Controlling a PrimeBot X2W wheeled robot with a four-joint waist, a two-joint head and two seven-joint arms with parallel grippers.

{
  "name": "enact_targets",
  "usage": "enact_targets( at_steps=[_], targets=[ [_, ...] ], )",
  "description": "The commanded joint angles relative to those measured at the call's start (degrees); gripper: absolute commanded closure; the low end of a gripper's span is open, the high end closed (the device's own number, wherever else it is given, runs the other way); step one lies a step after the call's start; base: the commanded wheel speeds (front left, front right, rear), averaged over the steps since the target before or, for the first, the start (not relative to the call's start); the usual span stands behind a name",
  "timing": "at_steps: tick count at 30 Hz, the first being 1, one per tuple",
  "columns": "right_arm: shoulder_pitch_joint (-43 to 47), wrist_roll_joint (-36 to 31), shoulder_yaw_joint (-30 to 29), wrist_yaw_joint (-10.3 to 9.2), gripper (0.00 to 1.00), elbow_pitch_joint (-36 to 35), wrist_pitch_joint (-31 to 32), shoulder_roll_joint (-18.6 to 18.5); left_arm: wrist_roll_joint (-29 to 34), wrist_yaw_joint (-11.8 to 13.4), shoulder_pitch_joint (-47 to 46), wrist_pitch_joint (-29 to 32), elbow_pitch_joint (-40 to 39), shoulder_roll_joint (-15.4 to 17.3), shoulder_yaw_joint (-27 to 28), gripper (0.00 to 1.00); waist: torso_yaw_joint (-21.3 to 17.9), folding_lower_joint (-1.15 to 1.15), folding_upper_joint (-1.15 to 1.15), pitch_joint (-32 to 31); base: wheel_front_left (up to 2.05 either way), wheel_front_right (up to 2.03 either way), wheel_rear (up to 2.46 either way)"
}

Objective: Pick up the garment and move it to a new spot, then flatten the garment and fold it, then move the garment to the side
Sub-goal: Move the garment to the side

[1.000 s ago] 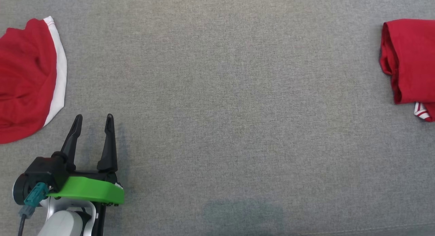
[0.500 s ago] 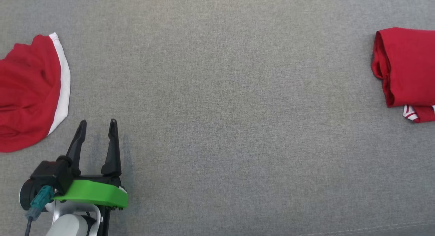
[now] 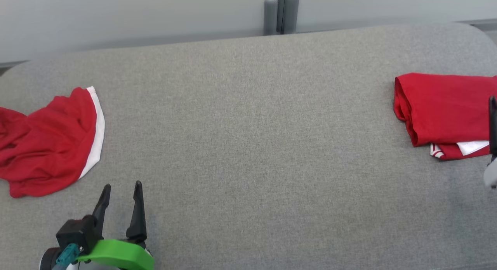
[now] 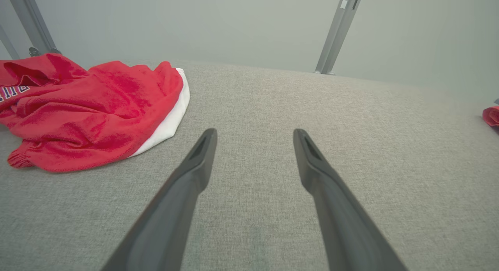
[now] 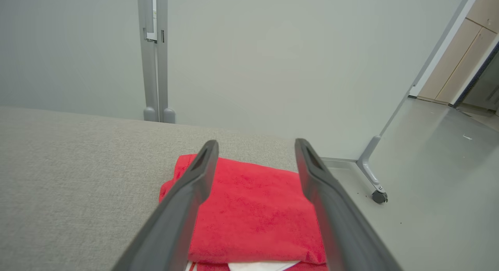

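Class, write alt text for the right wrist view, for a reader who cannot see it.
A folded red garment lies near the end of a grey fabric surface, seen between the open jaws of the right gripper. A pale partition stands behind.

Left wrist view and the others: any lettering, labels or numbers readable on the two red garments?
Crumpled red cloth garment with white band: dark, white-edged letters at its left fold, creased and cut off by the picture edge; not readable.
Folded red cloth garment with white striped trim: no text shows.
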Motion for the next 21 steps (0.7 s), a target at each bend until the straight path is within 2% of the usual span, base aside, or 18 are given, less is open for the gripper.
enact_targets(
  at_steps=[1,2,3,4,5,7,12,15,21],
  targets=[
    [6.16,-1.78,-2.17,-0.08,0.0,-4.62,-0.14,2.26,0.73,-0.64,1.68,-0.31,1.65,0.15,-0.13,0.0,0.92,0.0,0.0,-6.57,0.0,0.0,0.0],
    [8.95,-2.21,-3.05,-0.08,0.0,-6.61,-0.14,3.96,0.76,-0.88,2.03,-0.42,2.33,0.13,-0.14,0.0,1.15,0.0,0.0,-7.31,0.0,0.0,0.0],
    [8.95,-2.21,-3.05,-0.08,0.0,-6.61,-0.14,3.96,0.76,-0.88,2.03,-0.42,2.33,0.13,-0.14,0.0,1.15,0.0,0.0,-7.31,0.0,0.0,0.0],
    [14.07,-3.72,-4.75,-0.08,0.0,-10.86,-0.14,7.57,0.93,-1.31,2.63,-0.58,3.52,-0.21,0.23,0.0,1.52,0.0,0.0,-8.32,0.0,0.0,0.0],
    [14.07,-3.72,-4.75,-0.08,0.0,-10.86,-0.14,7.57,0.93,-1.31,2.63,-0.58,3.52,-0.21,0.23,0.0,1.52,0.0,0.0,-8.32,0.0,0.0,0.0],
    [19.63,-5.83,-5.35,-0.08,0.0,-15.44,-0.15,11.93,1.52,-2.04,3.52,-0.71,5.08,-0.62,0.78,0.0,2.04,0.0,0.0,-9.09,0.0,0.0,0.0],
    [24.97,-7.82,-5.23,-0.08,0.0,-18.06,-0.15,16.86,2.73,-2.8,4.06,-0.73,6.2,-1.67,2.43,0.0,2.57,0.0,0.0,-9.42,0.0,0.0,0.0],
    [26.85,-9.01,-4.3,-0.08,0.0,-18.42,-0.15,18.75,3.75,-3.65,4.65,-0.7,6.66,-2.56,3.65,0.0,2.81,0.0,0.0,-9.27,0.0,0.0,0.0],
    [26.73,-10.39,-2.58,-0.08,0.0,-18.33,-0.15,19.56,5.16,-5.45,4.45,-0.71,7.84,-3.94,5.79,0.0,3.81,0.0,0.0,-9.02,0.0,0.0,0.0]
  ],
)
